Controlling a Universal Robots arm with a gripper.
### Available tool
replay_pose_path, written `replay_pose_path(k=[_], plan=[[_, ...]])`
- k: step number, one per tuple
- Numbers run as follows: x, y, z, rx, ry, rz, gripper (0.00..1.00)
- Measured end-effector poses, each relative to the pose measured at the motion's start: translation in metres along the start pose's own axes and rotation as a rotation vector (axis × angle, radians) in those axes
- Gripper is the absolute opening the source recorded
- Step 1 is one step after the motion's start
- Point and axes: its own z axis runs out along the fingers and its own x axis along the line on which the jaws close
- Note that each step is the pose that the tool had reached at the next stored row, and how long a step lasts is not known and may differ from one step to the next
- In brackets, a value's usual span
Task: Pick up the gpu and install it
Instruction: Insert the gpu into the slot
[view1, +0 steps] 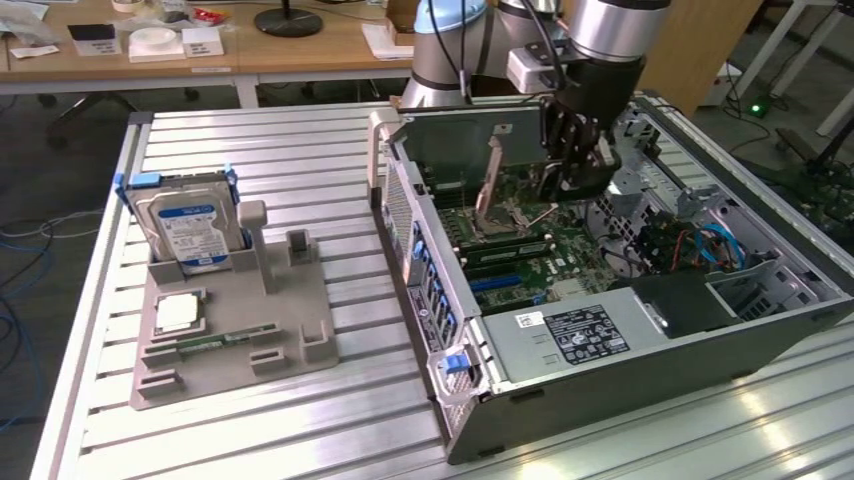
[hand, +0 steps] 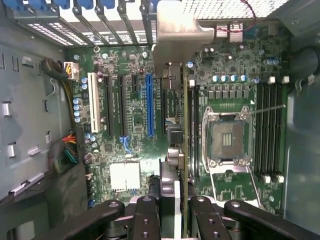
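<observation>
Silver-bracketed gpu (hand: 176, 37); blue slot (hand: 150, 105)

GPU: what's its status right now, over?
End effector shut on gpu. Held on edge over motherboard in open case. Hard drive on stand outside, not in the way.

Ribbed aluminium table (view1: 267, 430), wooden desks (view1: 314, 52) behind, grey floor (view1: 60, 170) with blue cables (view1: 19, 243)

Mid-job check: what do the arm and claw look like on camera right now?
The arm is a thick silver-grey tube with pale blue joint caps. A small white box sits at the wrist, and black cables run down beside it. The claw is black; the wrist view shows its jointed link bars with round pivot pins.
</observation>
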Motion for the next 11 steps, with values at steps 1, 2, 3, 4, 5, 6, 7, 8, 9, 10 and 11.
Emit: replay_pose_path(k=[1, 2, 3, 4, 5, 6, 7, 8, 9, 10, 11], plan=[[0.0000, 0.0007, 0.0016, -0.0001, -0.0003, -0.005, 0.28], [0.0001, 0.0008, 0.0032, -0.0001, -0.0004, -0.006, 0.28], [0.0005, 0.0008, 0.0040, -0.0001, -0.0004, -0.006, 0.28], [0.0005, 0.0009, 0.0051, -0.0001, -0.0004, -0.006, 0.28], [0.0006, 0.0017, 0.0064, -0.0001, -0.0004, -0.006, 0.28], [0.0006, 0.0040, 0.0073, -0.0001, -0.0004, -0.006, 0.28], [0.0007, 0.0066, 0.0080, -0.0001, -0.0004, -0.006, 0.28], [0.0008, 0.0083, 0.0090, -0.0001, -0.0004, -0.006, 0.28], [0.0010, 0.0088, 0.0099, -0.0002, -0.0003, -0.006, 0.28], [0.0019, 0.0088, 0.0106, -0.0002, -0.0001, -0.006, 0.28], [0.0031, 0.0088, 0.0115, -0.0002, -0.0002, -0.006, 0.28]])
